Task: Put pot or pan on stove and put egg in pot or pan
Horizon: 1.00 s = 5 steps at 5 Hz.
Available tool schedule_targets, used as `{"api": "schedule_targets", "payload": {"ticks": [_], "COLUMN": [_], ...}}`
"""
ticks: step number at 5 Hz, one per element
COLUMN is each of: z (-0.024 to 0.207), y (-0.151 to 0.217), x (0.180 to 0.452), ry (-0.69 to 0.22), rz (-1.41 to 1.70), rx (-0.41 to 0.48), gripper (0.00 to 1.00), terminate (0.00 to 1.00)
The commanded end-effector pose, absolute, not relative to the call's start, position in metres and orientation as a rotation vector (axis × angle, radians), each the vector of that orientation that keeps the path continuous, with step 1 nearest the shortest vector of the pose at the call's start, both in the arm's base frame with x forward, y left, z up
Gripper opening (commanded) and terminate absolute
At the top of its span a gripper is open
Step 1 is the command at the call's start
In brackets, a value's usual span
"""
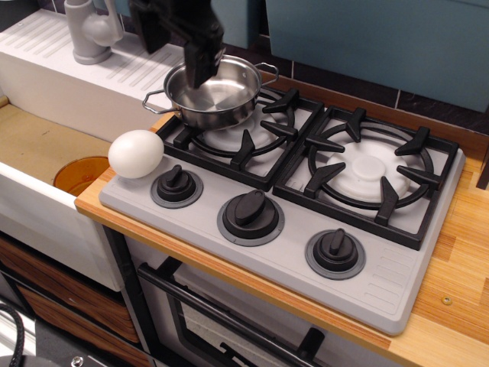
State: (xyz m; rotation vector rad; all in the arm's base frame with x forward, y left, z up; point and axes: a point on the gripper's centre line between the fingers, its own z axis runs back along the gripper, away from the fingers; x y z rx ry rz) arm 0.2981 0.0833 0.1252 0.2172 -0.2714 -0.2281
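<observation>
Gripper [200,70] hovering over pot [214,92] on stove [397,283]; jaw opening unclear. Egg [135,154] sitting below-left, awaiting pickup.

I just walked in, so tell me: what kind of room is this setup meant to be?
Probably a toy or mock kitchen: a grey two-burner stove with knobs, a sink with a faucet, and a steel pot.

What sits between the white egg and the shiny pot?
Mostly bare stove: between the egg and the pot lies only the grey cooktop corner and the black grate's edge. The only camera view shows this.
</observation>
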Motion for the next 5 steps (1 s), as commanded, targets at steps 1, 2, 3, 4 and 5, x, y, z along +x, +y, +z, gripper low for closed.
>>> {"api": "schedule_targets", "payload": {"ticks": [1,2,3,4,5], "z": [0.13,0.122,0.113,0.105,0.092], "y": [0.097,0.104,0.109,0.114,0.118], "x": [0.287,0.278,0.274,0.273,0.273], "ry": [-0.346,-0.343,-0.351,-0.356,-0.391], "rz": [-0.2,-0.188,-0.191,-0.19,-0.186], "rx": [0.285,0.275,0.262,0.241,0.224], "gripper": [1.0,1.0,1.0,1.0,1.0], "terminate": [0.0,0.0,0.0,0.0,0.0]}}
